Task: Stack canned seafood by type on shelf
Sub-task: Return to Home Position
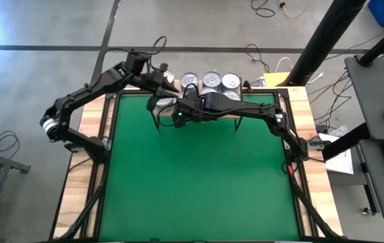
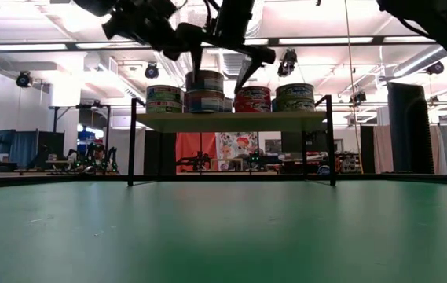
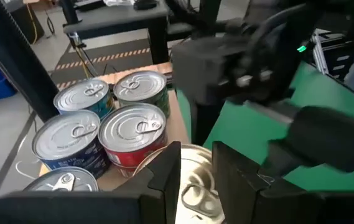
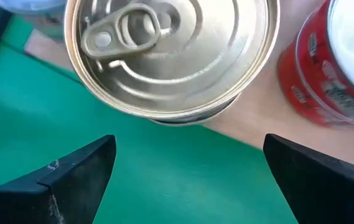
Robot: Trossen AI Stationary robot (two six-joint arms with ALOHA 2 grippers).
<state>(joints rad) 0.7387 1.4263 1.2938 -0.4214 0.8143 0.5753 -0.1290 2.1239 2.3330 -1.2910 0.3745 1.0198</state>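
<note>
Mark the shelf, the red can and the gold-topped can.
shelf (image 2: 231, 121): low view, front edge of the wood board.
red can (image 2: 253, 100): low view, its red side wall.
gold-topped can (image 4: 167, 53): right wrist view, middle of its lid.

Gold-lidded tin (image 4: 167, 56) directly under the right gripper (image 4: 189, 149): metal, glossy, ringed ribs, pull tab. Red tin (image 4: 326, 68) beside it: glossy printed side. Shelf board (image 4: 257, 130) beneath both: light wood, smooth, matt. Green table mat (image 4: 164, 180) below the fingers (image 4: 71, 180): matt. The fingers themselves: black, matt, plastic in appearance. Silver-lidded tins (image 3: 80, 134) ahead of the left gripper (image 3: 195, 168): bright polished metal tops, glossy printed sides.
</note>
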